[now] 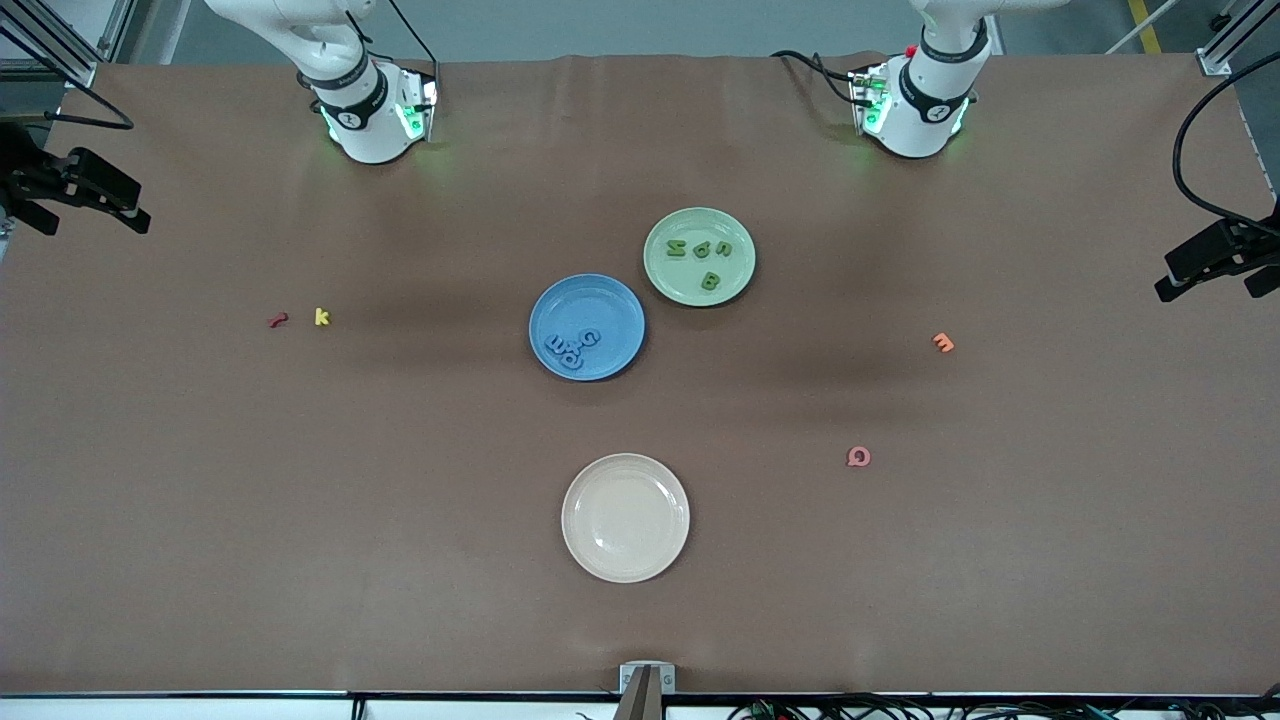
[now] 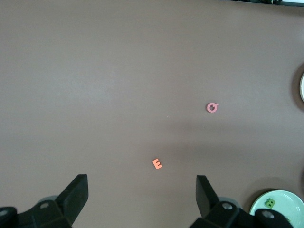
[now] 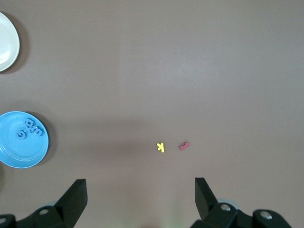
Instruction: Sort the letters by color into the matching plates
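- Letters: four blue letters [image 1: 570,349] lie in the blue plate [image 1: 610,312], clustered at the part of it nearest the front camera; some touch or overlap.
- Four dark green letters [image 1: 699,258] lie in the pale green plate [image 1: 672,275], spread apart: three in a row, one nearer the front camera.
- Plates: three in all. The blue and pale green ones sit just beside each other mid-worktop [image 1: 400,500], the green one farther from the front camera. The cream plate [image 1: 625,517] sits nearer the front camera, holding nothing.
- Loose letters on the worktop: four. Yellow letter [image 1: 321,317] and red letter [image 1: 277,320] lie close together toward the right arm's end; orange letter [image 1: 942,343] and pink letter [image 1: 858,457] lie toward the left arm's end, the pink one nearer the front camera.
- Left end effector [image 2: 141,197]: fingers spread wide, holding nothing, over bare worktop beside the orange letter.
- Right end effector [image 3: 140,198]: fingers spread wide, holding nothing, over the worktop beside the yellow and red letters.
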Motion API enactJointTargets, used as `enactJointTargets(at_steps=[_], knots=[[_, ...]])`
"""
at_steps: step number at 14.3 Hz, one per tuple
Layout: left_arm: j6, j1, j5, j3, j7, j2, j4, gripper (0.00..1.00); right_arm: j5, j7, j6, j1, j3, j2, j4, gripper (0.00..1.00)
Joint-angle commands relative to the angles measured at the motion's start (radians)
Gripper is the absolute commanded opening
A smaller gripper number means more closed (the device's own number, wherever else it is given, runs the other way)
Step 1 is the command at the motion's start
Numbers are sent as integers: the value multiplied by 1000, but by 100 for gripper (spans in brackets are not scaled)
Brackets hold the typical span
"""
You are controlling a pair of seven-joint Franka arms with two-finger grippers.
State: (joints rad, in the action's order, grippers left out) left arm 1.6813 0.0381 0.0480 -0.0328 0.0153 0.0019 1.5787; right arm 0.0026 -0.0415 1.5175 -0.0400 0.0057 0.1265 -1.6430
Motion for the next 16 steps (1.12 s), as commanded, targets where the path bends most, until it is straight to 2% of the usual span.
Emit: enactJointTargets(at_steps=[1,12,16], knots=[[-14,-7,-13,-2,-5,-14,7,100,8,-11,0,-12,5,8,-6,100],[-28,-12,-17,1,28,-22,0,100,10,-11,-3,-12,5,8,-6,100],[-29,-10,-19,27,23,-26,-3,100,10,-11,-3,-12,5,7,-8,100]])
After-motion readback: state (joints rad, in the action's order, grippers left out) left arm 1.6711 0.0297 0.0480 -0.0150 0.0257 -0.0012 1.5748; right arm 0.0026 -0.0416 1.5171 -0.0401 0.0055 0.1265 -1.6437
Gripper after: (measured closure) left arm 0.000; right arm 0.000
